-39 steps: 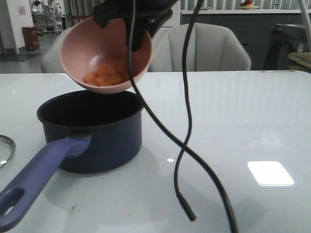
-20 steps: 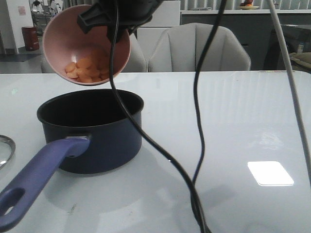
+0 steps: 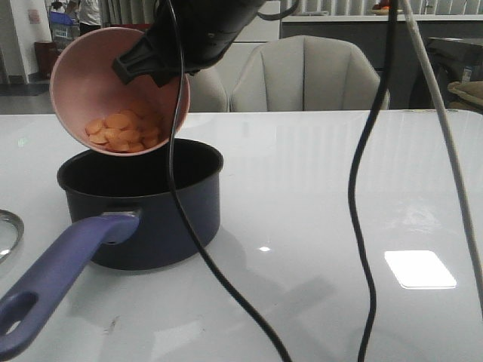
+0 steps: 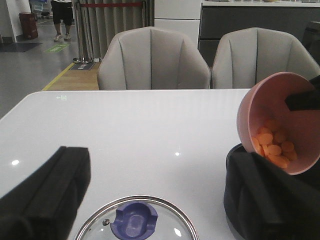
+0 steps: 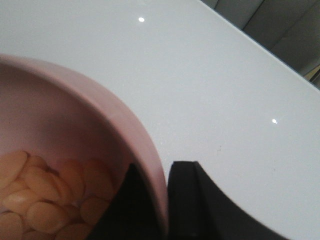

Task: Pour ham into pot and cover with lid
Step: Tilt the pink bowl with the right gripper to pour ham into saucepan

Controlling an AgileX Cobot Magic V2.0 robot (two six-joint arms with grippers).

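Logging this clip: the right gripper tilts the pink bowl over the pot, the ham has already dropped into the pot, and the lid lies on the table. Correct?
Not quite: the ham is in the tilted pink bowl, as the front view shows. The rest stands.

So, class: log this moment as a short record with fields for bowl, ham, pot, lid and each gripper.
bowl: pink bowl, tilted steeply above the pot
ham: ham gathered at the bowl's low rim, not yet out
pot: pot upright on the table, uncovered
lid: lid flat on the table beside the pot
right gripper: right gripper pinching the bowl's rim
left gripper: left gripper open above the lid
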